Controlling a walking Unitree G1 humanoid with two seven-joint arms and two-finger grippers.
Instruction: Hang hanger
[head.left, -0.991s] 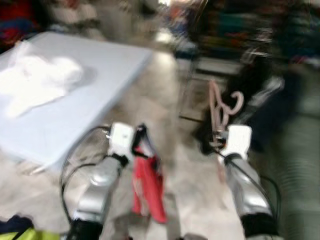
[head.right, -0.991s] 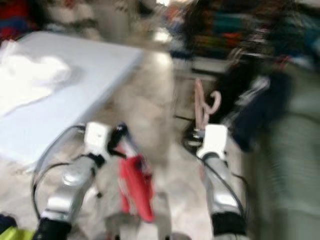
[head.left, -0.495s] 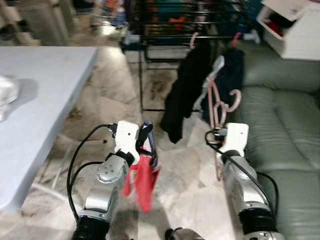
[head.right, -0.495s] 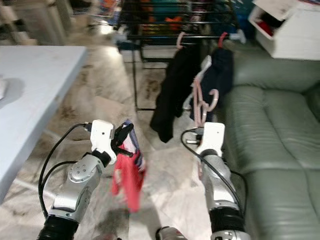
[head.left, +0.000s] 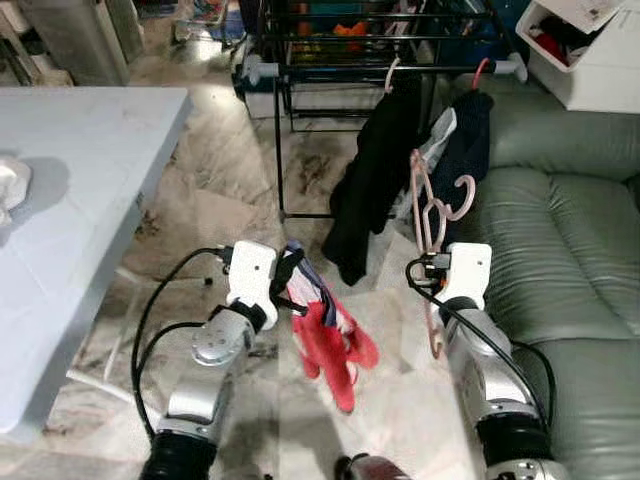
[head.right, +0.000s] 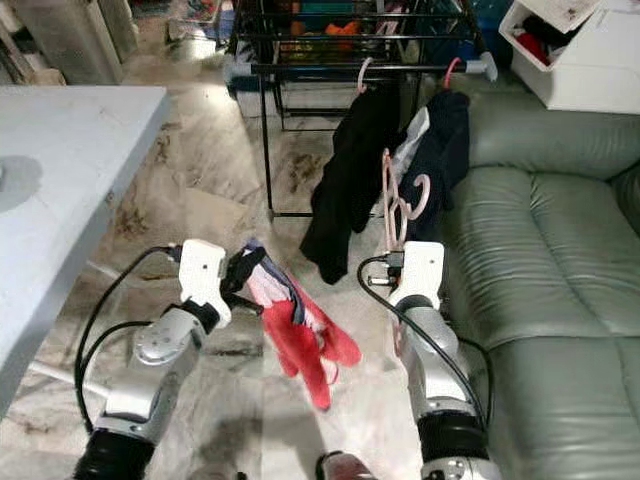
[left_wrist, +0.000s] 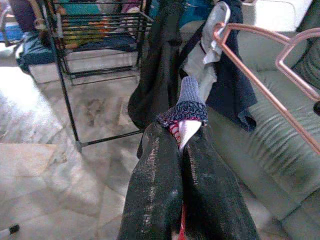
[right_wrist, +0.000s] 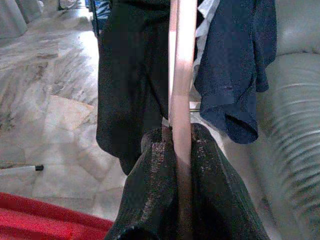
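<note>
My right gripper is shut on a pink hanger, held upright with its hook toward the sofa. In the right wrist view the pink hanger runs up between the fingers. My left gripper is shut on a red garment with a knitted blue-grey band; it dangles over the floor. The left wrist view has that garment pinched between the fingers. A black garment and a navy one hang from the black drying rack's rail.
A grey-green sofa stands to the right, close to the rack. A pale blue table with a white cloth fills the left. A white box sits behind the sofa. Marble floor lies between.
The camera has swung toward the rack and steadied, so the picture is sharp. The red garment has swung out to the right under my left gripper. Both grippers keep their hold.
</note>
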